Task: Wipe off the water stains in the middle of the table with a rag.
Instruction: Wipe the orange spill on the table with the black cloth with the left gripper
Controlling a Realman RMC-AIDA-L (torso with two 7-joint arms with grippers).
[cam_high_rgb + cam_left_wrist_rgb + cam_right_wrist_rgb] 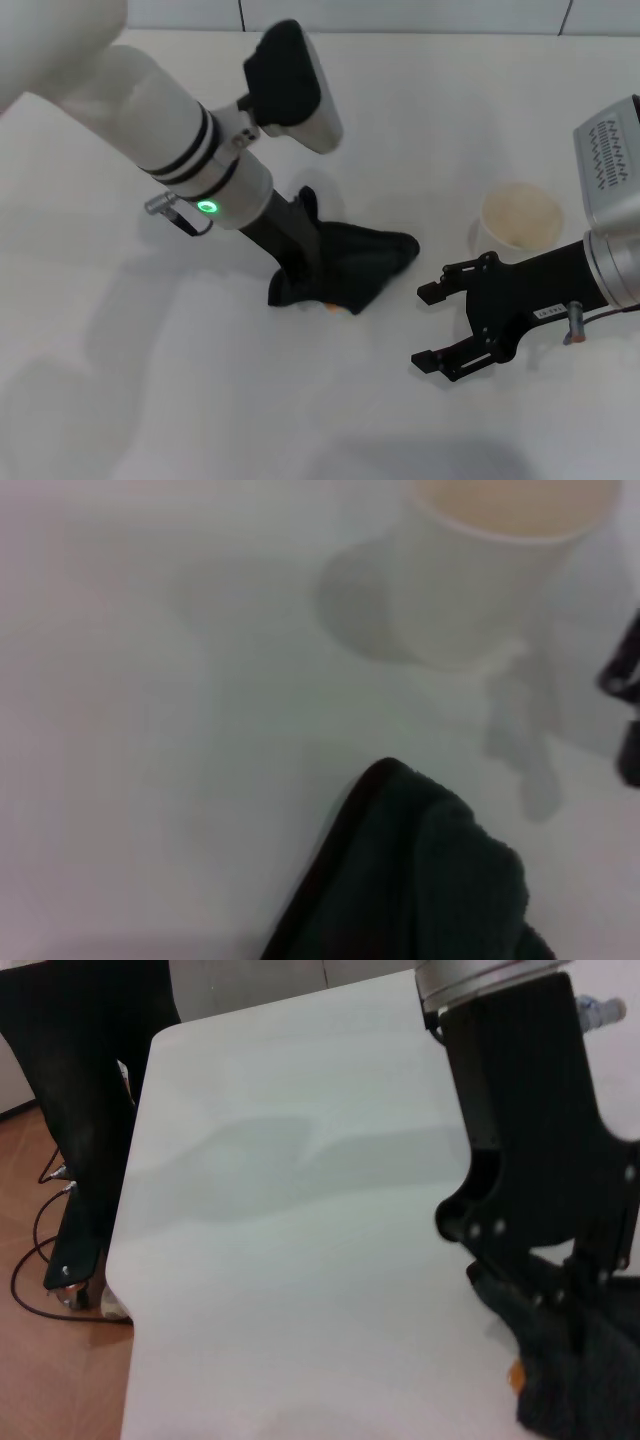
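The black rag [358,262] lies bunched on the white table [150,380], near its middle. My left gripper [295,275] reaches down into the rag's left part and is shut on it. A sliver of the orange-brown water stains [335,309] peeks out at the rag's near edge; the remainder is hidden under the cloth. The right wrist view shows the left gripper [555,1295] on the rag [585,1370] with the stain [516,1373] beside it. The left wrist view shows the rag [420,890]. My right gripper [425,327] is open and empty, to the right of the rag.
A white paper cup [521,216] stands right of the rag, behind my right arm; it also shows in the left wrist view [490,570]. The right wrist view shows the table's edge [125,1290], with a wooden floor and dark legs [80,1110] beyond.
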